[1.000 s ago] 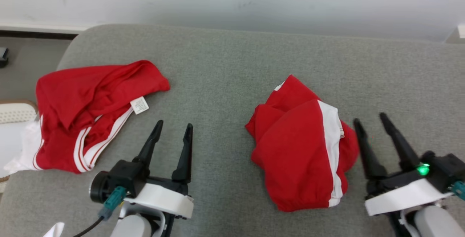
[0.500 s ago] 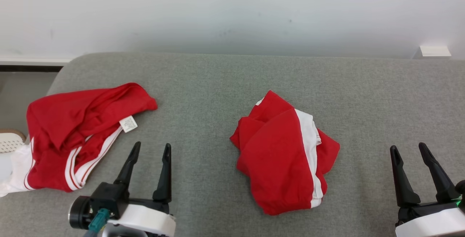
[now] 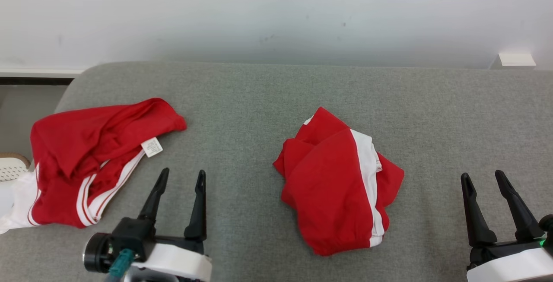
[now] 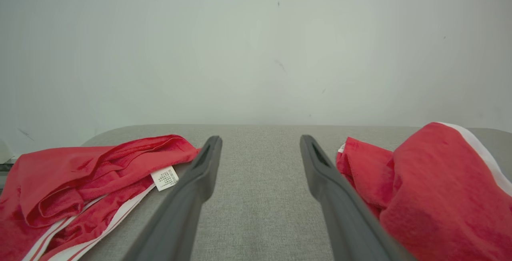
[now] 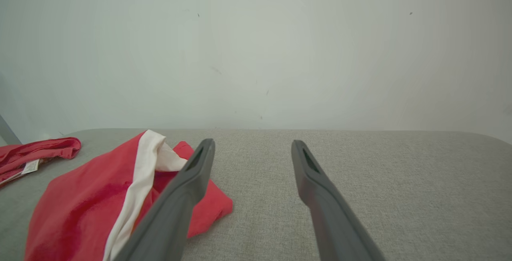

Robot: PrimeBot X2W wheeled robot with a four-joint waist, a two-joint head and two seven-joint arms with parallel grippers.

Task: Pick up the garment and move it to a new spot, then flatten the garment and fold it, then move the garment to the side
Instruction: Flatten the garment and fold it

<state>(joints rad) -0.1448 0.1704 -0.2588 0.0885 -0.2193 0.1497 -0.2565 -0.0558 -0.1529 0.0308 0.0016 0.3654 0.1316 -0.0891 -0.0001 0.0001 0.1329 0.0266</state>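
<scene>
You had drawn your right tool (image 3: 481, 175) back from the garment (image 3: 337, 187) to the frame's lower right, it and the left tool (image 3: 182, 172) both spread and empty, leaving the garment bunched mid-frame on the grey cushion (image 3: 259, 96), so the move looked done, flattening still ahead.

You're looking at a grey fabric-covered pad (image 3: 259, 96) with a rounded far-left corner and a flat, even top. Two things lie on it, well apart. In the middle is a bunched red garment (image 3: 332, 187), folded over itself, with one broad white band down its right side. At the left edge is a second red garment (image 3: 82, 156), crumpled, with thin white stripes and a white label (image 3: 152, 147) facing up.
</scene>
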